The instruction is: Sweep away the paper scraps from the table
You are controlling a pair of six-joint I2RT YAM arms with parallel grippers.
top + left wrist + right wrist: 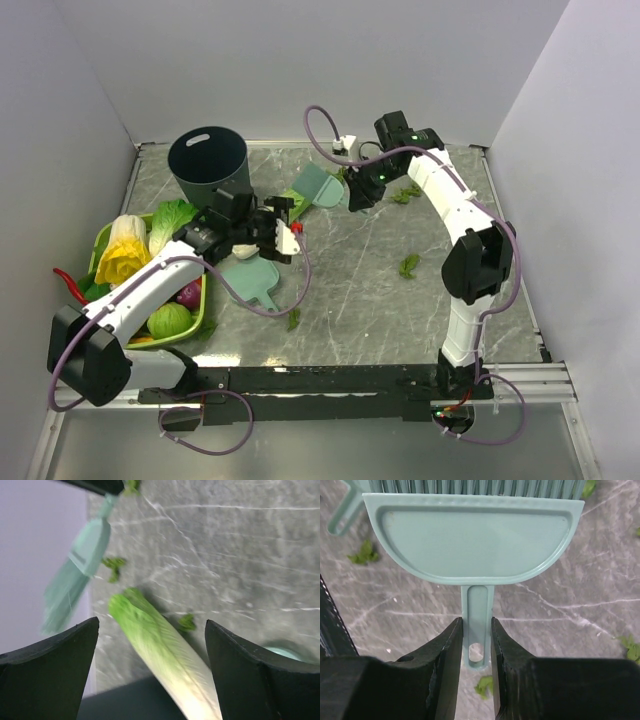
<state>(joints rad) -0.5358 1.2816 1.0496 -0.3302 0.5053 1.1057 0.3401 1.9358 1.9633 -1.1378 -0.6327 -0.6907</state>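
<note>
Teal dustpan [245,272] lies flat by left gripper [151,622], fingers spread, nothing held, probably about to grab it; right gripper [476,621] pinches teal brush [475,540] by handle, ready to sweep; paper scraps [408,265] lie loose on table [380,320], middle to far right.

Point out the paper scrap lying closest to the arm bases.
The lone scrap just right of the dustpan handle; all others lie farther back.
</note>
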